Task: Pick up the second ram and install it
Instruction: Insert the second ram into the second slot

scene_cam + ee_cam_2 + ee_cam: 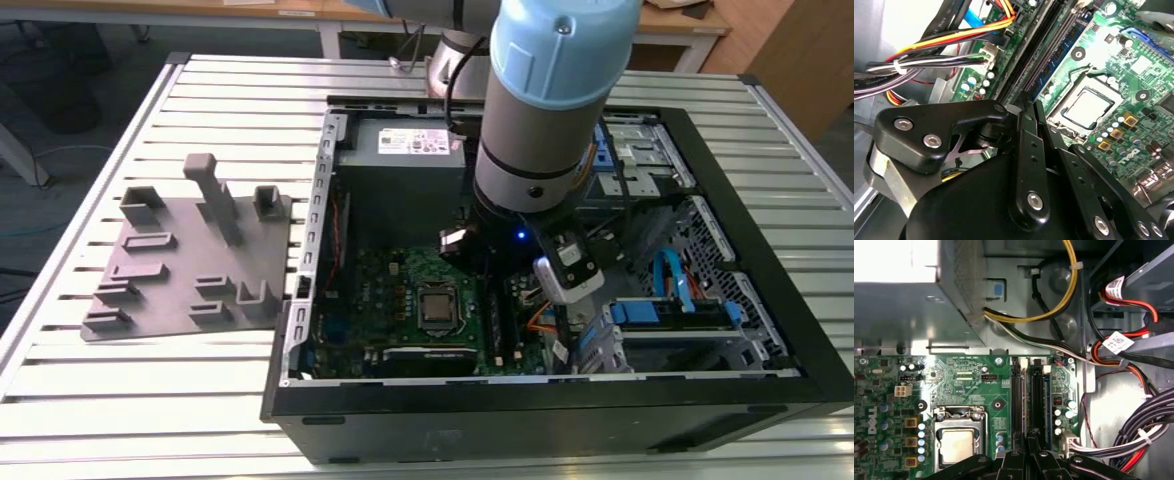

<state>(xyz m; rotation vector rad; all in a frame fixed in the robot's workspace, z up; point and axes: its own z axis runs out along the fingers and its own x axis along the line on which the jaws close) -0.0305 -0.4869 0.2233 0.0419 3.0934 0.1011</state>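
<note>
I'm standing by a table of pale ribbed aluminium slats (160, 400). Wooden desks (267, 15) run along behind it, over a dark floor. Two things sit on the table. One is an open black desktop computer case (561, 405) lying on its side. The other is a grey moulded plate with upright blocks (187, 255), just beside the case on the exterior view's left.

One robot arm with a light blue and silver sleeve (547, 100) reaches down into the case over the large green square motherboard (400, 290). That board carries one silver processor socket (956, 445).

There is a white printed label on the grey power supply (416, 142) and two white tags on the cable bundles (1116, 342). The print on them is too small for me to make out.

In both wrist views the black gripper (1027, 447) (1026, 107) has its fingers drawn in tight, clamped on the second ram (1036, 400). This is a long thin dark stick seen edge-on. It stands in the inner of two parallel dark memory slots beside the socket. I cannot tell whether it is fully seated.

Yellow, red, black and white wires (949, 47) run just past the slots.
</note>
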